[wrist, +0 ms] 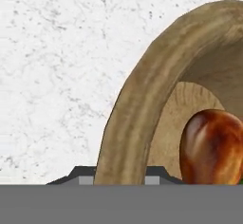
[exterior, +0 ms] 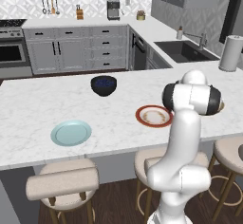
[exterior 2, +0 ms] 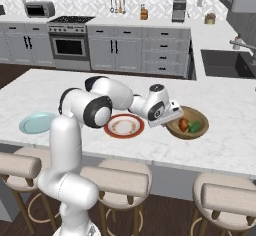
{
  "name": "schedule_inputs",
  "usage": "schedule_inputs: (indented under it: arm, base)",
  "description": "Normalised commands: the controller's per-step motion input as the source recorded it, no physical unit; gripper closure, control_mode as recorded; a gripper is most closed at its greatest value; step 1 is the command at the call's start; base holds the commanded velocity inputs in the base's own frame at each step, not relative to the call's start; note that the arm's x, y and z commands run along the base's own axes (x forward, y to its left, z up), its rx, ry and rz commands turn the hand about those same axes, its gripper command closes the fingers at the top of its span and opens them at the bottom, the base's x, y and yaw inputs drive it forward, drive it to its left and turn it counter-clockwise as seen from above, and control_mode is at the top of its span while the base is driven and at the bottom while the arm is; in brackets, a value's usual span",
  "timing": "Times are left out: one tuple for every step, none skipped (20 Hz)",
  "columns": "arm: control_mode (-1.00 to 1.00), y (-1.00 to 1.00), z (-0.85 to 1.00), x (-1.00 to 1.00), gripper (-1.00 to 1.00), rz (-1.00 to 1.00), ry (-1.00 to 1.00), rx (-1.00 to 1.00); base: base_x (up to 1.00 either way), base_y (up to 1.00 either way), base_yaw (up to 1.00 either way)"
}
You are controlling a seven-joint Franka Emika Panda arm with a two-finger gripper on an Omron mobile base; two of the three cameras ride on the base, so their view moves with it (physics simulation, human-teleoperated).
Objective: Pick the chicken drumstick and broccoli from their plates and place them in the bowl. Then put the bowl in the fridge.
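While you look along the hand view, the gripper [wrist: 118, 179] has its two dark fingertips clamped together on the near rim of the wide light-brown wooden bowl [wrist: 142, 95], one tip on each side of the wall. Inside that bowl you see the rounded, glossy orange-brown chicken drumstick [wrist: 211, 147] lying against the inner floor. From the right base view, you find the bowl [exterior 2: 176, 127] on the white marble worktop [exterior 2: 225, 110] near its front edge, holding the drumstick [exterior 2: 184, 124] with the dark-green broccoli floret [exterior 2: 194, 126] touching it on the right. The white arm reaches across from the left and its hand meets the bowl's left rim. Just beside the bowl to the left sits the round white plate with a red-orange rim [exterior 2: 124, 126], and well apart, toward the worktop's left edge, lies the plain pale blue-green plate [exterior 2: 35, 122]. In the left base view you also have a smaller dark navy-black bowl [exterior: 103, 85] standing farther back on the worktop, behind and between the two plates.
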Motion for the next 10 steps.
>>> schedule_inputs:
  arm:
    - [-1.00,0.00,0.59,-0.36,1.00,0.04,0.00,0.00]
    - [-1.00,0.00,0.59,-0.42,1.00,0.04,0.00,0.00]
    - [-1.00,0.00,0.58,-0.39,1.00,0.04,0.00,0.00]
    - [-1.00,0.00,0.60,-0.39,1.00,0.05,0.00,0.00]
    - [-1.00,0.00,0.54,-0.44,1.00,0.06,0.00,0.00]
    - [-1.00,0.00,0.49,-0.54,1.00,0.09,0.00,0.00]
    - [-1.00,0.09,0.41,-0.52,1.00,0.10,0.00,0.00]
    - [-1.00,0.05,0.31,-0.61,1.00,0.11,0.00,0.00]
    - [-1.00,0.14,0.27,-0.71,1.00,0.15,0.00,-0.01]
    - [-1.00,0.25,0.27,-0.68,1.00,0.16,0.00,-0.03]
  base:
    - [0.00,0.00,0.00]
    - [0.00,0.00,0.00]
    - [0.00,0.00,0.00]
    - [0.00,0.00,0.00]
    - [0.00,0.00,0.00]
    - [0.00,0.00,0.00]
    - [0.00,0.00,0.00]
    - [0.00,0.00,0.00]
    - [0.00,0.00,0.00]
    - [0.00,0.00,0.00]
